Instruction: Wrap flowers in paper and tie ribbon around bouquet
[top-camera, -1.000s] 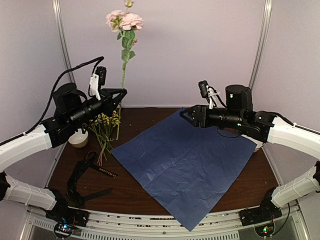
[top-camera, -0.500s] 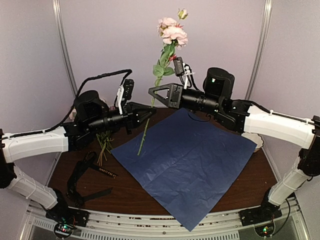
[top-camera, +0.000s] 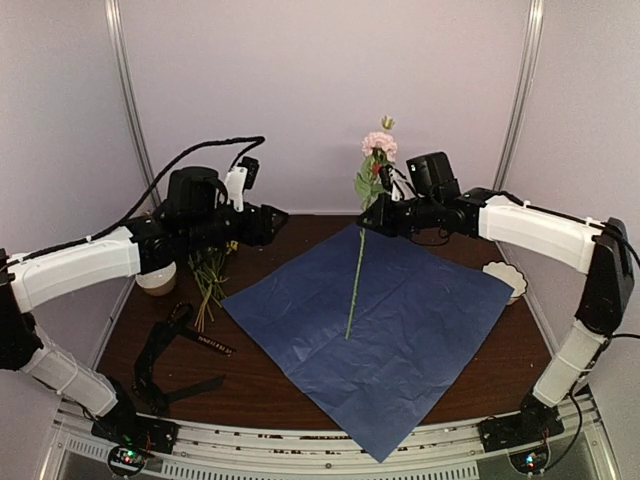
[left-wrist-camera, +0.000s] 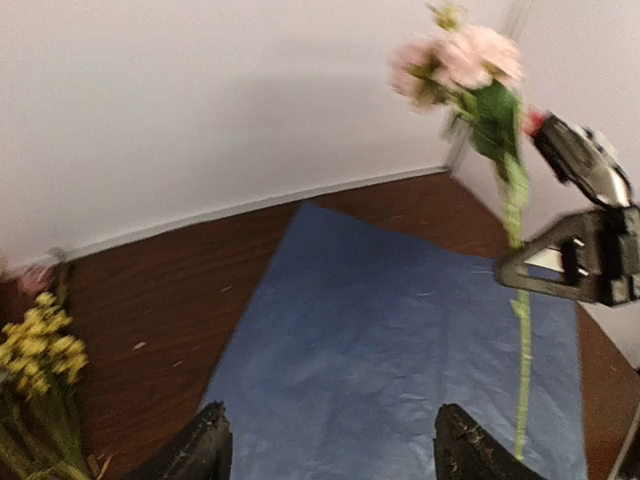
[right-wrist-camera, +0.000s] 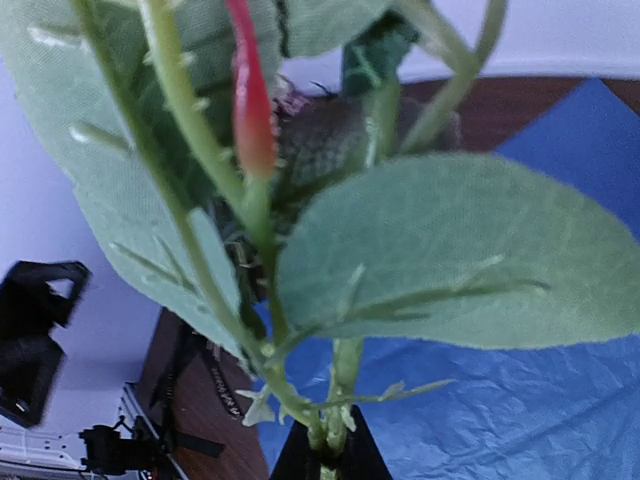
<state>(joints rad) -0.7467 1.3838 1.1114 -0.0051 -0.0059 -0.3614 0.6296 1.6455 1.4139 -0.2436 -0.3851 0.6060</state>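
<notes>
The right gripper (top-camera: 368, 221) is clamped high on the stem (top-camera: 353, 290) of one pink flower (top-camera: 379, 144), just under the leaves. It holds the flower nearly upright, with the foot of the stem hanging over the middle of the paper (top-camera: 430, 320). The blue sheet lies flat on the table (top-camera: 265, 385), one corner pointing to the back edge and one hanging over the near edge.

The left gripper (top-camera: 279, 222) hangs beside the sheet's left corner with its jaws apart and nothing between them. The rest of the flowers (top-camera: 208, 268) lie in a loose bunch near the table's back left corner, next to a small cup (top-camera: 156, 281). The ribbon (top-camera: 208, 344) is in a tangle by the left edge, not yet used.

The flower looks very light, and its thin stem would probably bend or swing if moved fast. The head and leaves seem easy to crush, so the bare stem below the leaves is the safest place to hold it. The paper looks thin and crinkly. I'd expect it to slide or tear if pulled from one point, so it is best pinched at a corner or edge.
</notes>
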